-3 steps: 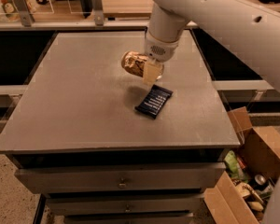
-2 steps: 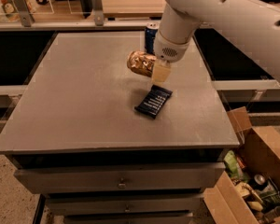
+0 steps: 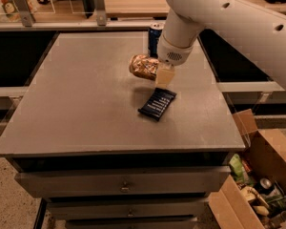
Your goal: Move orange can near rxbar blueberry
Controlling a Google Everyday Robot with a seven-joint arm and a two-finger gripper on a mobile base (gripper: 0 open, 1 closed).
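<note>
The orange can is held on its side just above the back middle of the table, its right end between the fingers of my gripper. The gripper hangs from the white arm and is shut on the can. The rxbar blueberry lies flat on the table just in front of the gripper and a little below the can, a short gap away from it. The far side of the gripper is hidden behind the visible pale finger.
A dark blue can stands upright at the back of the grey table, just behind the arm. Drawers sit under the tabletop. An open cardboard box of rubbish stands on the floor at the right.
The gripper and the orange can have shifted slightly right together, and the arm has swung right, uncovering the dark blue can behind it. The rxbar has not moved.
</note>
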